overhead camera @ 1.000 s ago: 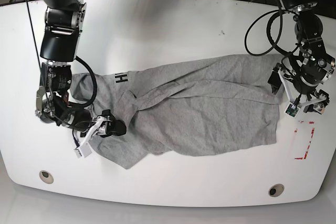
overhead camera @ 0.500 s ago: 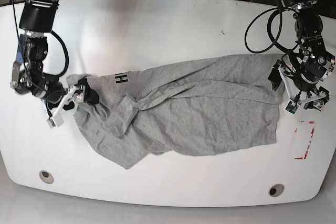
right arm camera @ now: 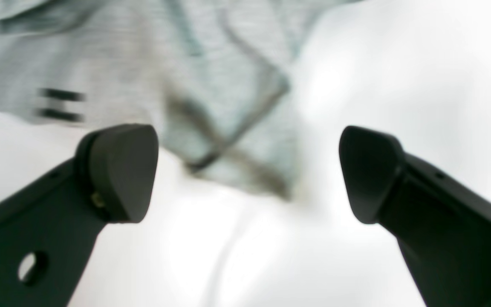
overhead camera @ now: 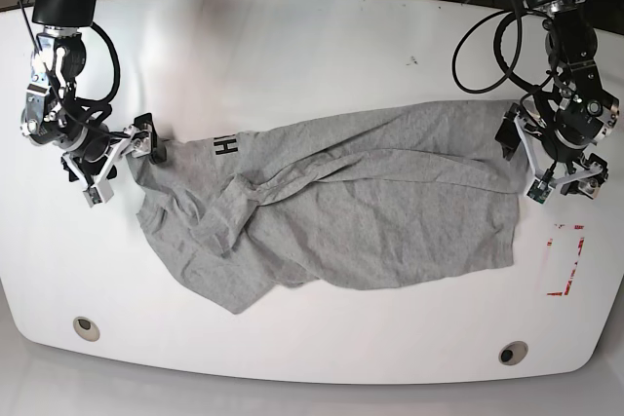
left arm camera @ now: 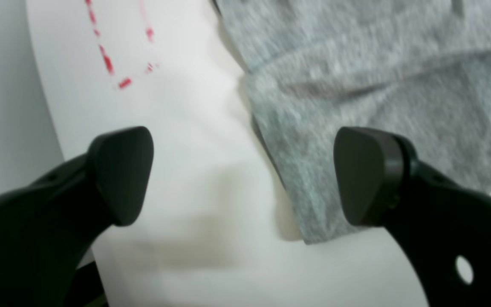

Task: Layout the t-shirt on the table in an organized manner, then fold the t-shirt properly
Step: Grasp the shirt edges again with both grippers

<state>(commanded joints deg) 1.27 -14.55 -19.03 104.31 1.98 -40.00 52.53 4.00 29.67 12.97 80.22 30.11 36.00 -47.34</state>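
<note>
The heather-grey t-shirt (overhead camera: 370, 202) lies wrinkled across the middle of the white table (overhead camera: 292, 46), with a bunched fold left of centre and its black letter mark (overhead camera: 226, 146) near the left end. In the base view my right gripper (overhead camera: 122, 161) is at the shirt's left edge. The right wrist view shows it open (right arm camera: 245, 170), with the shirt's (right arm camera: 194, 64) edge just beyond the fingers. My left gripper (overhead camera: 526, 165) is at the shirt's right edge, open (left arm camera: 245, 175), with a shirt (left arm camera: 356, 85) corner beside its right finger (left arm camera: 369, 175).
A red dashed rectangle mark (overhead camera: 565, 260) is on the table right of the shirt, also seen as red dashes (left arm camera: 109, 64) in the left wrist view. Two round grey grommets (overhead camera: 85, 326) (overhead camera: 512, 352) sit near the front edge. Black cables (overhead camera: 478, 56) loop by the left arm.
My right gripper, shut on the shirt's front-left part, pulled it left and back, then opened at the left edge. The left gripper rose slightly.
</note>
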